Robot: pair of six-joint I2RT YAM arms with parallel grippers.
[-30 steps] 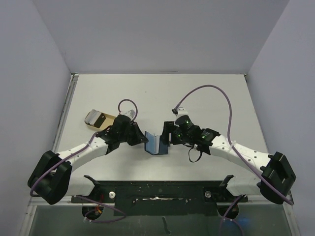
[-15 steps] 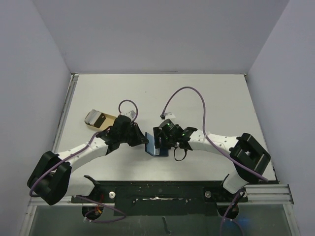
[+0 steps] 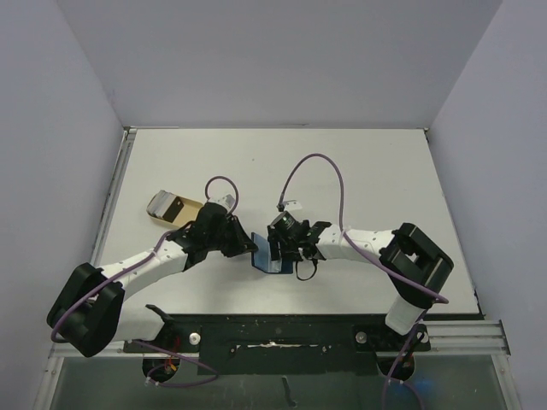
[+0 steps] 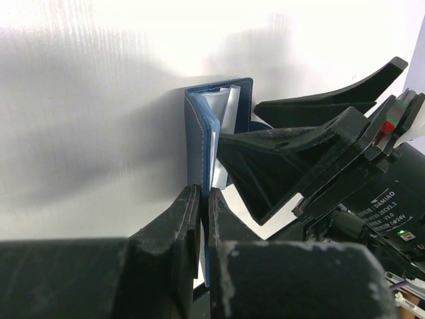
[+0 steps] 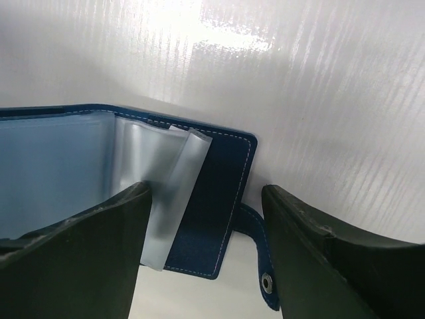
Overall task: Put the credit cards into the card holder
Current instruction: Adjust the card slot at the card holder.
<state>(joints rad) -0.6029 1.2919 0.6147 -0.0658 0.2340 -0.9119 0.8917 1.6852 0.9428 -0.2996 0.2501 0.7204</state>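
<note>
Beige tray [image 3: 157,202]: set on the table [image 3: 367,171] at the far left, with the left gripper near it.
Black card [image 3: 181,207]: seen lying in the tray; not yet picked up.
Left gripper [image 3: 249,247]: closed tight on the left cover of the wallet, which is thereby held up on its edge and kept open.
Card holder [image 3: 267,256]: found at the middle of the table, between the two grippers; navy outside, lighter blue inside.
Clear sleeves [image 5: 166,176]: fanned loose from the spine, lying against the right cover.
Snap tab [image 5: 255,229]: carried on the right cover's outer edge, within the span of the right fingers.
Right gripper [image 3: 275,248]: jaws spread wide with nothing gripped; the right cover is straddled, and whether either pad touches it cannot be told.
Step in hand: judged to be the opening and bracing of the holder, before any card is fetched.
Next move: the right cover would need to be pinched or pressed flat so that a slot is exposed. The loose sleeves should be kept out of the pinch, and the left hold should not be slackened.
</note>
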